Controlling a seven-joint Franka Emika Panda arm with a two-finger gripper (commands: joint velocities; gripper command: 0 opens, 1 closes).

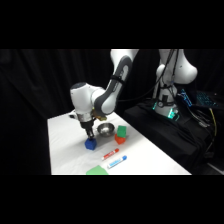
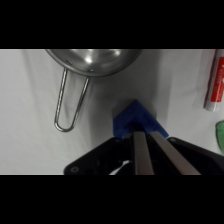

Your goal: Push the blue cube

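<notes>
The claw (image 1: pixel 90 136) is pressing down on the one small dark-blue cube (image 1: pixel 90 144) at the middle of the white counter (image 1: pixel 65 145), its fingers (image 2: pixel 141 152) sitting closed together on the cube's top (nothing between them). One steel bowl (image 1: pixel 105 130), two markers and one red block (image 1: pixel 120 138) are lying nearby

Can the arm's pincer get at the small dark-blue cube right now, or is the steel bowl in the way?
Probably yes. The pincer is already down at the small dark-blue cube, its fingers close together. The steel bowl with a wire handle sits beyond the cube, apart from it, not between them.
</notes>
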